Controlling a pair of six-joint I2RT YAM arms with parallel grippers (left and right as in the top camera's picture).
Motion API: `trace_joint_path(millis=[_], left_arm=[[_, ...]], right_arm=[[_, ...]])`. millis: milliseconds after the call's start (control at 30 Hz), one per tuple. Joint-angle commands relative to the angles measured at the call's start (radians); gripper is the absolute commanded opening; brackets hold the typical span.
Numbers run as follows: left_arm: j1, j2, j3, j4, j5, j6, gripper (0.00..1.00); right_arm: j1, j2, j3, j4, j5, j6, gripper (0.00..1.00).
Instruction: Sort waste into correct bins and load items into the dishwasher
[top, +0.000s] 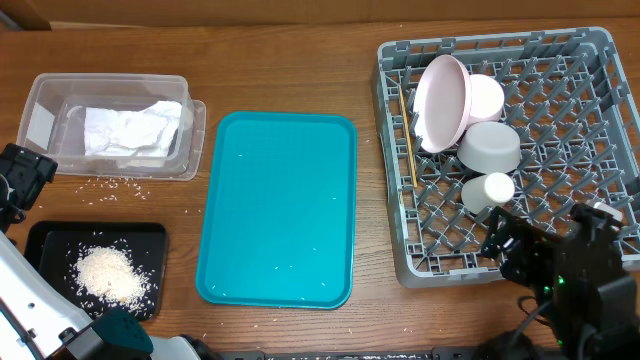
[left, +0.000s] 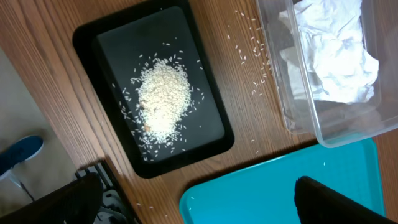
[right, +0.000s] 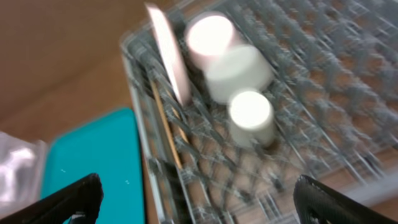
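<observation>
Right gripper (right: 199, 208) spread wide, empty; dish rack (right: 348, 74) ahead; white cup (right: 250, 115) nearest jaws; low sweep could knock it over.

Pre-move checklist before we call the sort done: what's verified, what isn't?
1. Napkins inside clear tub: ok.
2. Rice heap on black tray: ok.
3. Table free of rice: not ok, stray grains lie between tub and tray.
4. Plate, pink bowl, grey bowl, cup, chopsticks in rack: ok.
5. Teal tray bare: ok.
6. Left end effector and right end effector open, holding nothing: ok.
</observation>
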Motion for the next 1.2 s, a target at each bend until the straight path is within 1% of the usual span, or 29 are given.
trace_joint_path(millis=[0, 33, 100, 200, 267, 433, 567, 600, 733, 867, 1167], left_arm=[[-0.001, -0.012, 0.000, -0.002, 0.000, 0.023, 1.00], [-0.001, -0.012, 0.000, -0.002, 0.000, 0.022, 1.00], [-0.001, -0.012, 0.000, -0.002, 0.000, 0.022, 1.00], [-0.001, -0.012, 0.000, -0.002, 0.000, 0.022, 1.00], [-0.001, -0.012, 0.000, -0.002, 0.000, 0.022, 1.00], [-0.001, -0.012, 0.000, -0.002, 0.000, 0.022, 1.00], [-0.001, -0.012, 0.000, -0.002, 0.000, 0.023, 1.00], [-0.001, -0.012, 0.000, -0.002, 0.000, 0.022, 1.00], [-0.001, -0.012, 0.000, -0.002, 0.000, 0.022, 1.00], [-0.001, -0.012, 0.000, -0.002, 0.000, 0.023, 1.00], [-0.001, -0.012, 0.000, -0.002, 0.000, 0.023, 1.00]], right_arm=[[-0.041, -0.097, -0.142, 0.155, -0.078, -0.158, 1.00], [-0.055, -0.137, -0.205, 0.243, -0.108, -0.194, 1.00], [-0.074, -0.187, -0.282, 0.344, -0.147, -0.222, 1.00], [-0.111, -0.283, -0.435, 0.541, -0.209, -0.232, 1.00], [-0.125, -0.328, -0.513, 0.635, -0.229, -0.231, 1.00], [-0.132, -0.428, -0.690, 0.853, -0.231, -0.232, 1.00], [-0.145, -0.507, -0.797, 0.970, -0.255, -0.231, 1.00], [-0.144, -0.545, -0.842, 1.022, -0.265, -0.231, 1.00], [-0.157, -0.569, -0.940, 1.161, -0.270, -0.231, 1.00], [-0.181, -0.569, -1.012, 1.254, -0.284, -0.231, 1.00], [-0.274, -0.569, -1.015, 1.141, -0.298, -0.235, 1.00]])
